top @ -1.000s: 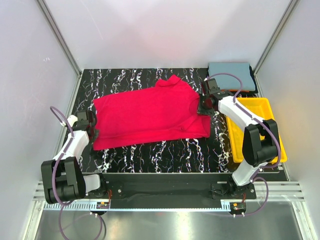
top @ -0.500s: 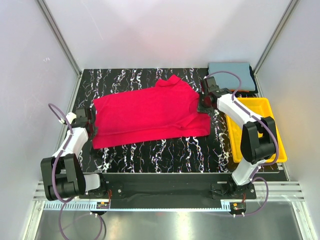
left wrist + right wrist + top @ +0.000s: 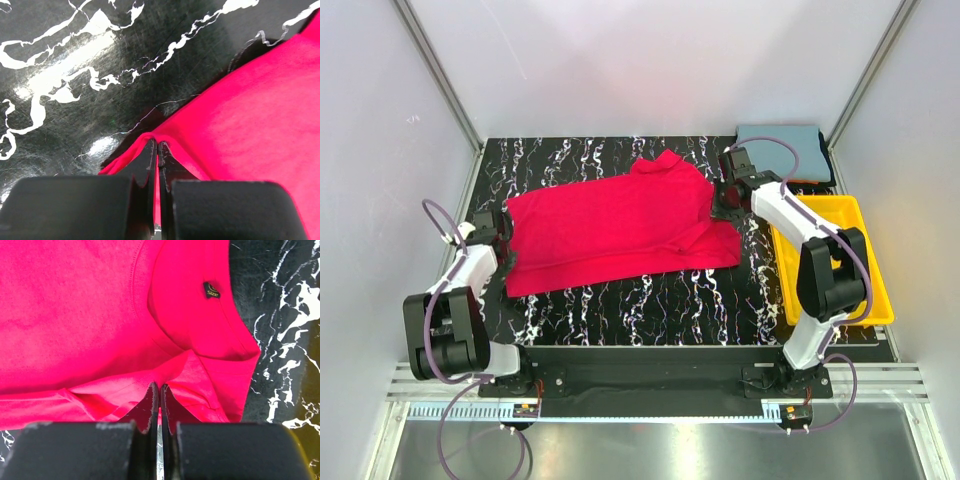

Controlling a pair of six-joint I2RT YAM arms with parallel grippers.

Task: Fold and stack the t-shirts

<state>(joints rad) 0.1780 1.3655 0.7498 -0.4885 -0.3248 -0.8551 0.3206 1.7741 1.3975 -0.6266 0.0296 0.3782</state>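
Robot holds a bright red cloth t-shirt (image 3: 620, 225) spread flat mid-way across the black white-veined table (image 3: 650, 295).
L gripper (image 3: 157, 147) is pressed together, pinching the shirt's left edge; R gripper (image 3: 159, 387) likewise pinches a fold nr the collar, right side. Vs a sec ago both have drawn slightly farther back, cloth going w/ them, prob. squaring it before the first fold. A grey-blue folded t-shirt (image 3: 780, 145) lies far right.
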